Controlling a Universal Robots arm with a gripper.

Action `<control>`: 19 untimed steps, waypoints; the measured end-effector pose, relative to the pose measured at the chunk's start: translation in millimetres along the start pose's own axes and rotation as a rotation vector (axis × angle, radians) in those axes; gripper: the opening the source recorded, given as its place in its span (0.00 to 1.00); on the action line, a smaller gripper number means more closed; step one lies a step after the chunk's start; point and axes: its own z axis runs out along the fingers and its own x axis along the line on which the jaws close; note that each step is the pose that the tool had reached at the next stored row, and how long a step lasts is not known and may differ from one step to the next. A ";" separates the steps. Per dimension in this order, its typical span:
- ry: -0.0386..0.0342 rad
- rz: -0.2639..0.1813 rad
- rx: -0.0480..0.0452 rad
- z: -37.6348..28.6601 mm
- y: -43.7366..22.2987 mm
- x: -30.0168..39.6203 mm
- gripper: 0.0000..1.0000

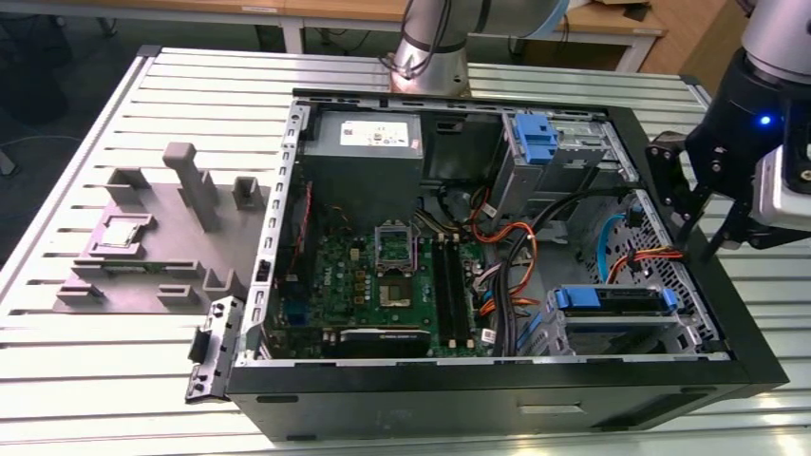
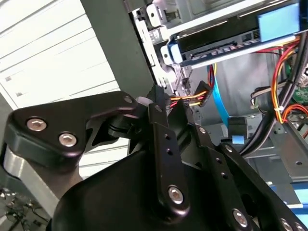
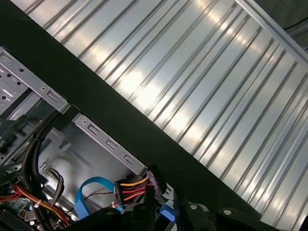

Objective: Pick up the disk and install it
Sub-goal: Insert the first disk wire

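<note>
The disk (image 1: 617,300), silver-grey with a blue bracket, lies flat in the lower drive bay at the front right corner of the open computer case (image 1: 507,380). In the second wrist view the disk (image 2: 226,45) sits in its metal cage with cables plugged beside it. My gripper (image 1: 706,237) hangs over the case's right wall, up and to the exterior view's right of the disk, not touching it. The black fingers (image 2: 161,139) stand apart at their tips, so the gripper (image 2: 168,103) is partly open with nothing in it. The fingertips (image 3: 149,197) hover above red, orange and blue cables.
A grey power-supply box (image 1: 361,138) and a bare blue caddy (image 1: 537,138) sit at the case's back. The motherboard (image 1: 393,275) and orange cables (image 1: 507,275) fill the middle. A grey fixture (image 1: 165,228) stands on the slatted aluminium table (image 1: 102,361).
</note>
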 end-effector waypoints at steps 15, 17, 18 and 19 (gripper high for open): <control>-0.0415 -0.081 -0.0151 4.1 1.1 5.3 0.30; -0.0405 -0.094 -0.0183 4.8 2.0 6.9 0.30; -0.0403 -0.098 -0.0193 5.2 1.9 7.6 0.30; -0.0401 -0.100 -0.0202 5.7 1.8 8.4 0.30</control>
